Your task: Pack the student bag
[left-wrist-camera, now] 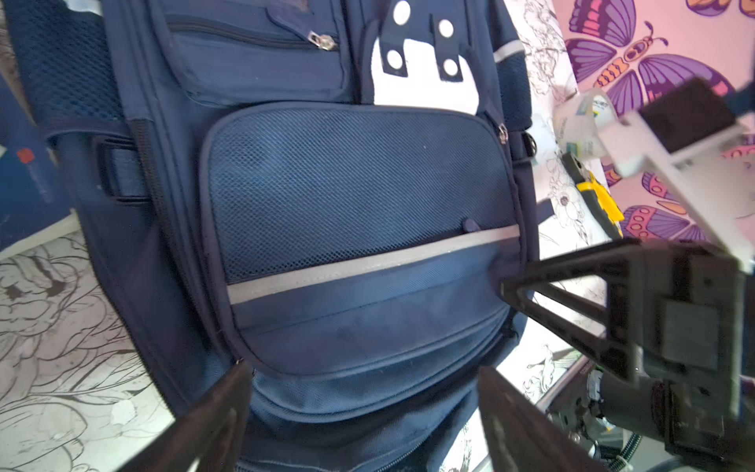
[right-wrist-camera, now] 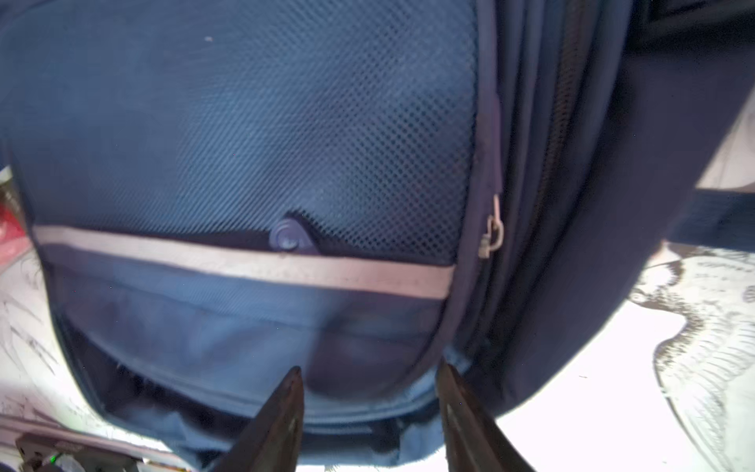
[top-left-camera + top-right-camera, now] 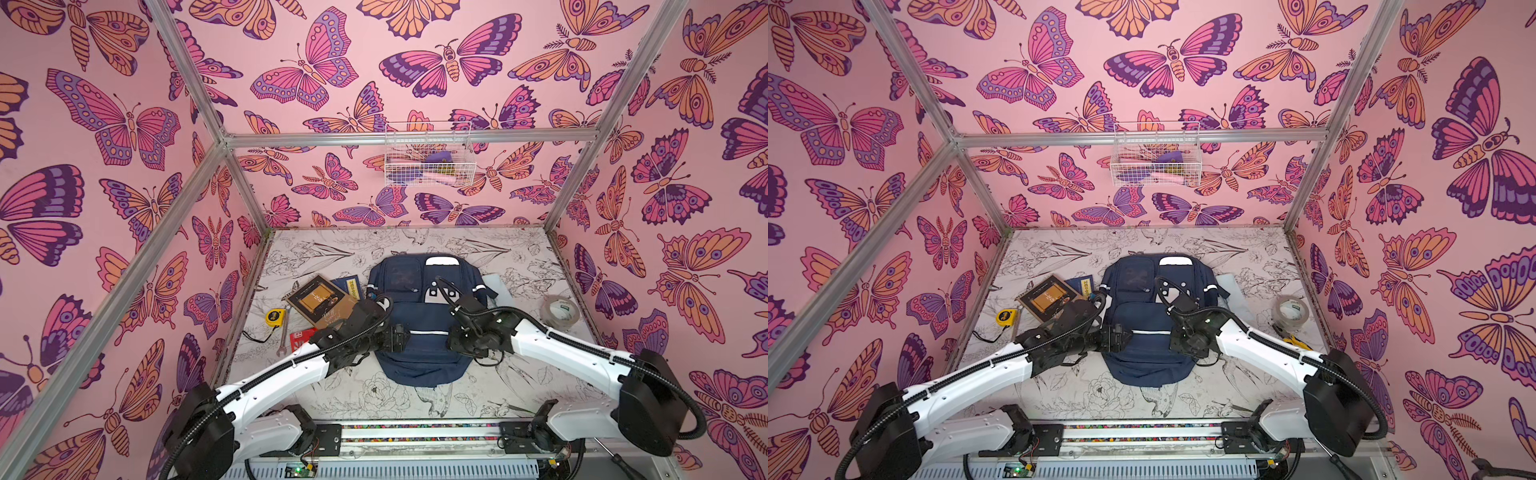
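The student bag [image 3: 419,361] [image 3: 1142,365] lies flat mid-table, a navy backpack with its mesh front pocket [image 1: 359,184] [image 2: 245,122] facing up and a grey reflective stripe [image 1: 367,261] across it. My left gripper [image 3: 397,336] [image 1: 363,370] hangs open over the bag's left side, its fingers wide apart above the pocket's lower edge and holding nothing. My right gripper [image 3: 453,343] [image 2: 369,367] is at the bag's right side. Its jaws stand partway apart, with the pocket's lower corner fabric between the tips. A zipper pull [image 2: 492,229] hangs on that side seam.
Left of the bag lie a brown book [image 3: 320,299], a blue booklet [image 3: 351,286], a yellow tape measure [image 3: 275,316], a wrench [image 3: 284,336] and a red card [image 3: 303,336]. A clear tape roll [image 3: 559,311] and a yellow-black tool [image 3: 1296,343] lie on the right. A wire basket [image 3: 428,156] hangs on the back wall.
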`<state>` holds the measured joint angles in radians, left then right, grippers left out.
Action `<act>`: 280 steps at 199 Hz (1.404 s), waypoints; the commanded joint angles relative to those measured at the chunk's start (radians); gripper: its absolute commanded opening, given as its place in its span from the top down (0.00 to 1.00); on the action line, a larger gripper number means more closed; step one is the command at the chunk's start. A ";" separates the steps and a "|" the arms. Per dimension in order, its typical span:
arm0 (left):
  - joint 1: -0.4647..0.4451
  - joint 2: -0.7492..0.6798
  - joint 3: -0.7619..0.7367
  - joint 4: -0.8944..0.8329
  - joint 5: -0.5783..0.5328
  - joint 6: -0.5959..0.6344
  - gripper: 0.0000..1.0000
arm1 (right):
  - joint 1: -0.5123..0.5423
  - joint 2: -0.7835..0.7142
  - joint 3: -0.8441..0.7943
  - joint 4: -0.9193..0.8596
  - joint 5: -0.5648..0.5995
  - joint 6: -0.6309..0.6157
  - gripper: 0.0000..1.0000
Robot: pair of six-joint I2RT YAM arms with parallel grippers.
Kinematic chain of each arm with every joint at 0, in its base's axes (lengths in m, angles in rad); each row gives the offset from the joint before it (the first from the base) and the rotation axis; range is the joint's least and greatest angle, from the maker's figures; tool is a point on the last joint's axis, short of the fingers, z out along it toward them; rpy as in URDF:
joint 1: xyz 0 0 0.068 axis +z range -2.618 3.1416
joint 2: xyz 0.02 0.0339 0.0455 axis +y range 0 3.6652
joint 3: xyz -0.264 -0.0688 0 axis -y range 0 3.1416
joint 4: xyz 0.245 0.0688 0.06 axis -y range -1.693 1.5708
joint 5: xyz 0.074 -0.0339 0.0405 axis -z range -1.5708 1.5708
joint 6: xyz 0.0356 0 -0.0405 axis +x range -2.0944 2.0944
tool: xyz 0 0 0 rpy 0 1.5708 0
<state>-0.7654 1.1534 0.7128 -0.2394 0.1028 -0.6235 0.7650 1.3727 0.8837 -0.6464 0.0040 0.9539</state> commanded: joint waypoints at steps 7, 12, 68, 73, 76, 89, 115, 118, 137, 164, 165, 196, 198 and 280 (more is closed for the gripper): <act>0.000 -0.008 0.000 -0.013 0.040 0.071 0.00 | -0.023 0.049 -0.002 0.050 -0.037 0.083 0.53; 0.000 -0.005 0.005 -0.017 0.040 0.087 0.00 | -0.031 0.054 -0.008 0.069 -0.052 0.087 0.55; -0.066 0.075 0.103 -0.044 0.046 0.263 0.02 | -0.050 0.033 0.106 0.086 -0.102 0.045 0.90; -0.074 0.088 0.120 -0.045 0.045 0.274 0.02 | -0.052 0.031 0.126 0.080 -0.107 0.037 0.93; -0.078 0.096 0.128 -0.046 0.045 0.281 0.02 | -0.052 0.031 0.136 0.075 -0.109 0.033 0.95; -0.094 0.150 0.181 -0.050 0.027 0.307 0.02 | -0.058 0.031 0.189 0.049 -0.111 0.021 1.00; -0.103 0.200 0.241 -0.055 -0.012 0.381 0.01 | -0.072 0.025 0.254 0.046 -0.147 0.018 1.00; -0.102 0.204 0.245 -0.055 -0.014 0.391 0.01 | -0.072 0.025 0.259 0.049 -0.154 0.019 1.00; -0.103 0.233 0.258 -0.064 -0.031 0.452 0.01 | -0.076 0.019 0.280 0.074 -0.185 0.020 1.00; -0.104 0.272 0.260 -0.063 -0.115 0.496 0.07 | -0.075 0.018 0.294 0.086 -0.203 0.026 1.00; -0.104 0.272 0.260 -0.063 -0.118 0.497 0.08 | -0.076 0.017 0.294 0.085 -0.203 0.025 1.00; -0.105 0.336 0.282 -0.044 -0.172 0.515 0.19 | -0.078 -0.001 0.278 0.093 -0.197 0.030 1.00; -0.105 0.340 0.283 -0.043 -0.171 0.515 0.20 | -0.077 -0.002 0.278 0.095 -0.196 0.030 1.00; -0.107 0.346 0.297 0.075 -0.204 0.511 0.89 | -0.078 -0.031 0.260 0.076 -0.184 0.013 1.00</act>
<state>-0.8852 1.5204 0.9977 -0.2245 -0.0448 -0.1162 0.6788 1.3964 1.1198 -0.5922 -0.1486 0.9943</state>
